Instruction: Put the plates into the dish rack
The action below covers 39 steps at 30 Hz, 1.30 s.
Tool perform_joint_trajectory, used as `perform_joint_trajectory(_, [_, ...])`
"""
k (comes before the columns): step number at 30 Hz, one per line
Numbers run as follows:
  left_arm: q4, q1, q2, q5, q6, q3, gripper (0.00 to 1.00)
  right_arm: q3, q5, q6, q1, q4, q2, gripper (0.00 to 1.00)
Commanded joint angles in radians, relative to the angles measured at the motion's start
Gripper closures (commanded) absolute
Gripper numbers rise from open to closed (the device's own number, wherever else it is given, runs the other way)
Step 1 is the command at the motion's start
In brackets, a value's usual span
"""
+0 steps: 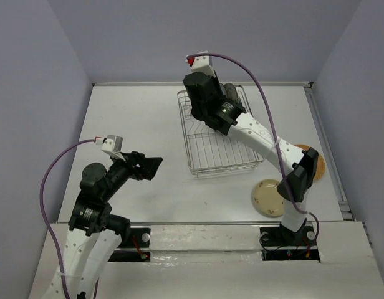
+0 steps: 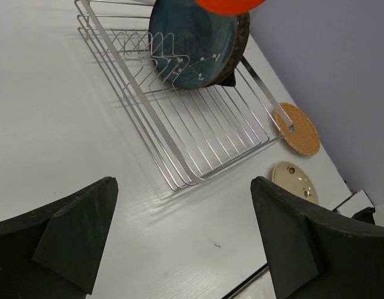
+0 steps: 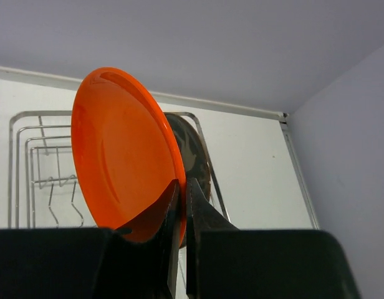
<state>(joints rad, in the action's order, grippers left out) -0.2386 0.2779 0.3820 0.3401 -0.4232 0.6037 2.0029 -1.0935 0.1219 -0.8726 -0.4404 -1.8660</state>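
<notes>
My right gripper (image 3: 182,198) is shut on the rim of the small orange plate (image 3: 120,149) and holds it upright above the far end of the dish rack (image 1: 220,149). The orange plate's lower edge shows at the top of the left wrist view (image 2: 232,5). The teal round plate (image 2: 192,43) stands on edge among the rack's prongs, with a darker plate (image 3: 195,156) right behind it. The tan wood-look plate (image 1: 315,163) and the cream speckled plate (image 1: 267,198) lie flat on the table right of the rack. My left gripper (image 2: 186,243) is open and empty, left of the rack.
The silvery rack (image 2: 179,124) has bare wire floor at its near end. Grey walls enclose the table on three sides. The right arm (image 1: 260,134) stretches across the rack's right side. The table's near edge runs just past the cream plate (image 2: 293,180).
</notes>
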Motion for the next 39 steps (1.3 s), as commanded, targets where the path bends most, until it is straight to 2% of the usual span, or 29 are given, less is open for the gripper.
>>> perform_joint_trajectory(1, [0.098, 0.036, 0.009, -0.041, 0.081, 0.040, 0.01, 0.111, -0.100, 0.139, 0.012, 0.003, -0.047, 0.93])
perform_joint_trajectory(8, [0.114, 0.073, 0.005, -0.082, 0.090, 0.013, 0.01, 0.232, -0.134, 0.231, 0.030, 0.005, -0.153, 0.93])
perform_joint_trajectory(18, [0.122, 0.113, -0.011, -0.084, 0.092, 0.002, 0.01, 0.292, -0.131, 0.225, 0.076, 0.011, -0.263, 0.93])
perform_joint_trajectory(39, [0.114, 0.139, -0.002, -0.112, 0.092, 0.004, 0.01, 0.007, -0.003, -0.045, 0.135, -0.018, -0.282, 0.93])
